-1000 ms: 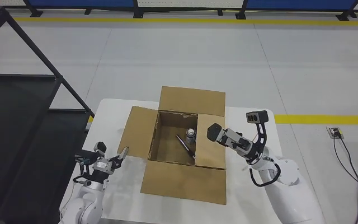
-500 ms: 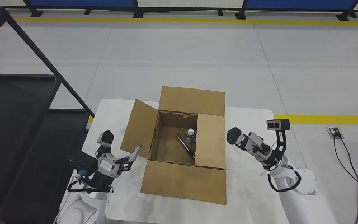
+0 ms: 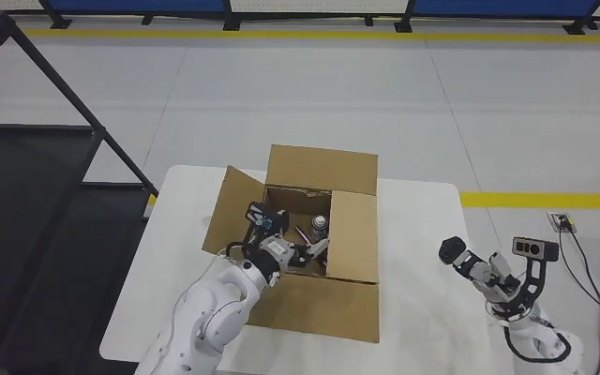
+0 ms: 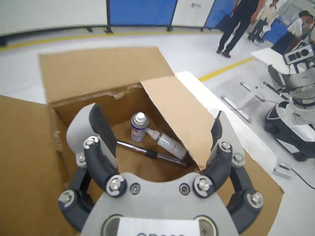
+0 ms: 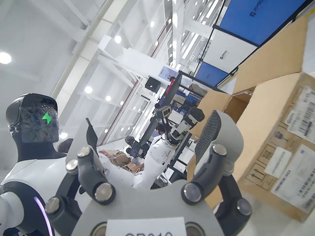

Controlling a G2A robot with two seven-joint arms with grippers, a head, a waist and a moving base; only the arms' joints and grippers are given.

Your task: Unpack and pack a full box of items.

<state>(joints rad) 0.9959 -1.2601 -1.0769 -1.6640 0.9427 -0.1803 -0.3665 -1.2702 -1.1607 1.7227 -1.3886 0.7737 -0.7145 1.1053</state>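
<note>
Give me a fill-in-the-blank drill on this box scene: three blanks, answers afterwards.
The left gripper hangs over the brown cardboard box with its jaws ___. Inside, the silver spray can with a white cap stands ___. The white plastic bottle beside it lies on its ___.
Missing words: open; upright; side.

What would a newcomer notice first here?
The open cardboard box in the middle of the white table draws the eye, with the left gripper open above its opening. Inside, a spray can stands upright, with a white bottle and a metal rod lying beside it.
</note>
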